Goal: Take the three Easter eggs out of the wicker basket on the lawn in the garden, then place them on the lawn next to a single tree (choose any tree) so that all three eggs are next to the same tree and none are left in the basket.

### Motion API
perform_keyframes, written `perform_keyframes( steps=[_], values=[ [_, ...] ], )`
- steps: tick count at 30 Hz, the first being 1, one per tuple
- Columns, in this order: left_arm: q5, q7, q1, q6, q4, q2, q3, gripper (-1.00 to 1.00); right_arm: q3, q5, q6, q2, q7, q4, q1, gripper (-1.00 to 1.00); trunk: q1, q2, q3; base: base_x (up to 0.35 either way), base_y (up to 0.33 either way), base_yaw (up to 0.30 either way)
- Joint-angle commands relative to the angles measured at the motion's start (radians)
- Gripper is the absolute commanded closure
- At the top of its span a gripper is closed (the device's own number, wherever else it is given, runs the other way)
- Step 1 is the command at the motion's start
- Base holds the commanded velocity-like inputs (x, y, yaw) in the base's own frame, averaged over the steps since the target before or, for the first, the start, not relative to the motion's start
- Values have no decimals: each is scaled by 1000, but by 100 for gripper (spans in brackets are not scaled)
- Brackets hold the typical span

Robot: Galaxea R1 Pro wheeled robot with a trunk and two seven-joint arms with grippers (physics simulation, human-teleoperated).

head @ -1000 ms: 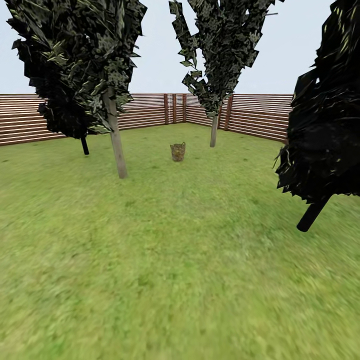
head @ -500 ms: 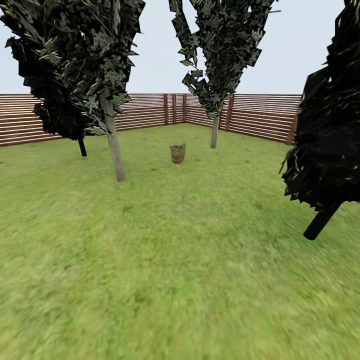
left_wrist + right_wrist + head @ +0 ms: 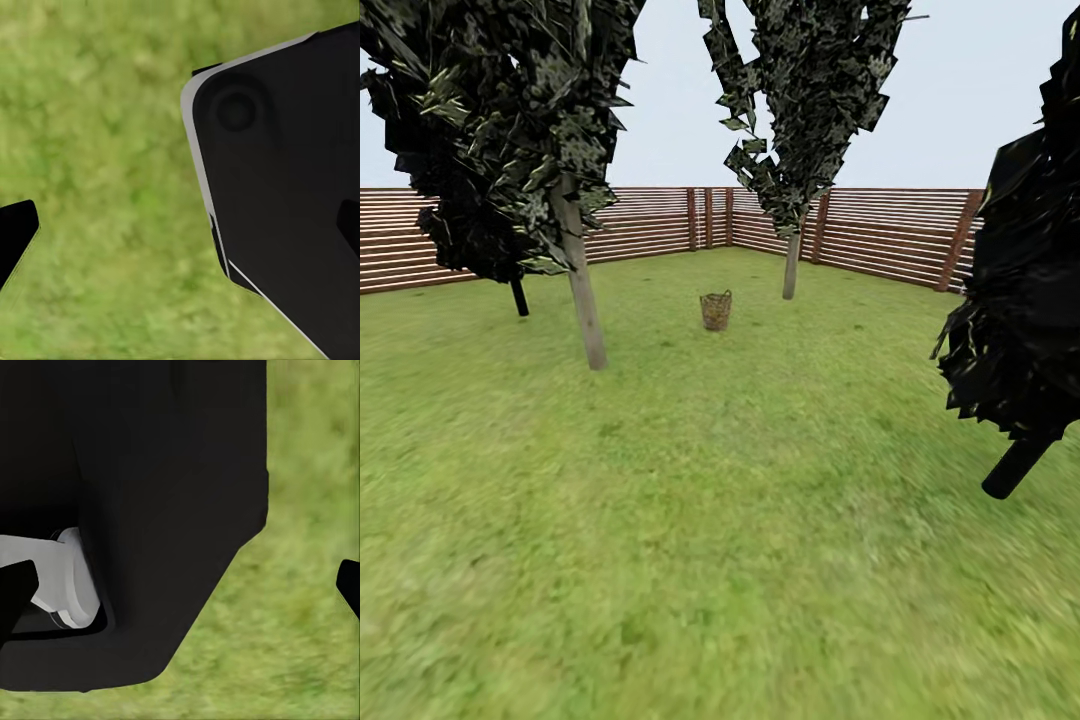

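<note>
The wicker basket [image 3: 715, 310] stands far ahead on the lawn [image 3: 720, 520], small at this distance. The Easter eggs are hidden from here; the basket's inside cannot be made out. A tree [image 3: 582, 300] with a pale grey trunk rises left of the basket, and a second tree [image 3: 791, 265] stands behind it to the right. In the left wrist view my left gripper [image 3: 180, 232] is open over grass, its dark fingertips [image 3: 15, 240] far apart with nothing held. My right gripper [image 3: 180, 589] is likewise open and empty, above grass beside the robot's black body.
A black-trunked tree [image 3: 1018, 465] with near-black foliage leans in at the right, close by. Another black trunk [image 3: 518, 297] stands far left. A brown slat fence [image 3: 880, 235] rings the garden. Open grass stretches from me to the basket.
The whole head view has shifted as the camera moves forward: both side trees have slid outward and lower, and the basket sits slightly nearer. Nothing on the lawn has moved.
</note>
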Motion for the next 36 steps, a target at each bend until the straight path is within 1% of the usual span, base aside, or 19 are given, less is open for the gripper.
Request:
perform_keyframes(
  steps=[1, 36],
  values=[
    [-6, 7, 0, -3, 0, 0, -8, -100, -7, -4, -7, 0, 0, 2, 0, -100, 1, -1, -1, 340, 0, 0],
    [-6, 7, 0, -3, 0, 0, -7, -100, -7, -4, -7, 0, 0, 2, 0, -100, 1, -1, -1, 340, 0, 0]
  ],
)
